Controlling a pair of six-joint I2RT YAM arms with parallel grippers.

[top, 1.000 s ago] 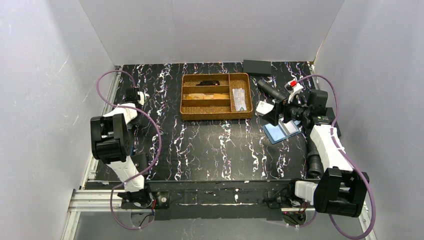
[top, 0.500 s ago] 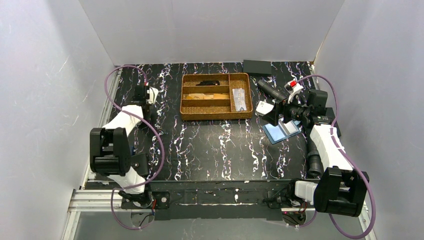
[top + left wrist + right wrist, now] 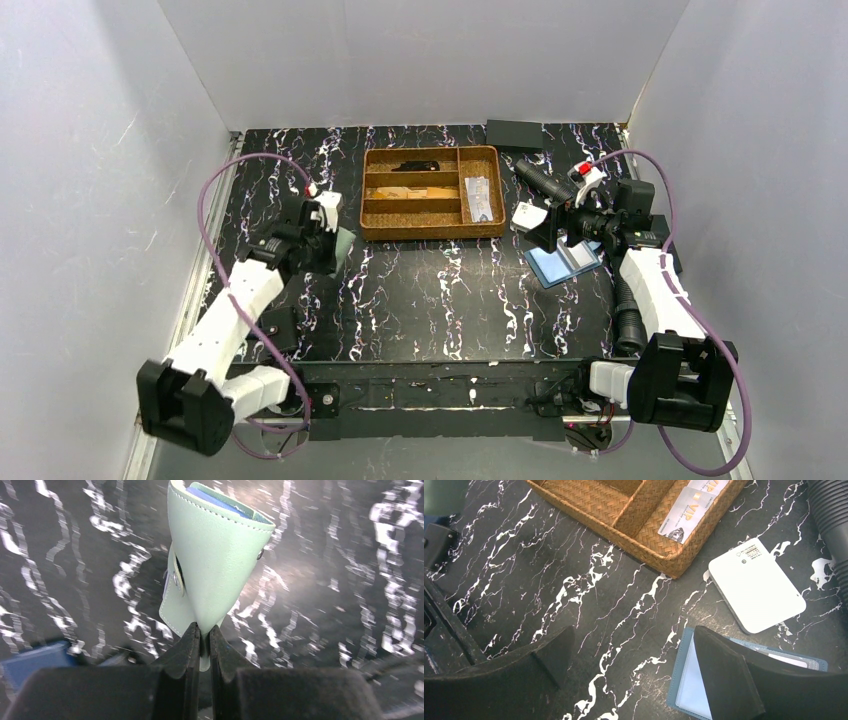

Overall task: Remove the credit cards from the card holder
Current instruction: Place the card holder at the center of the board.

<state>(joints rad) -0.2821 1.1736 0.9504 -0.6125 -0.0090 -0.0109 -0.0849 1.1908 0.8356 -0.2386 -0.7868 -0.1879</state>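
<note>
My left gripper (image 3: pixel 204 632) is shut on the lower edge of the pale teal-green card holder (image 3: pixel 220 555), which hangs folded above the table. A dark blue credit card (image 3: pixel 210 496) peeks out of its top. From above, the left gripper (image 3: pixel 333 240) and the card holder (image 3: pixel 345 243) are left of the table's middle. The orange-gold card does not show. My right gripper (image 3: pixel 631 640) stands open low over the table at the right, nothing between its fingers; from above, the right gripper (image 3: pixel 549 232) is beside the blue holder.
A wicker tray (image 3: pixel 432 232) with compartments stands at the back centre, a VIP card (image 3: pixel 686 512) in its right section. A white box (image 3: pixel 754 582) and a blue holder (image 3: pixel 689 685) lie under the right gripper. A black tube (image 3: pixel 540 180) lies behind them.
The left arm has unfolded from the left edge and swung right toward the table's middle, its jaws closing; the green holder now shows in them. The right arm has not moved.
</note>
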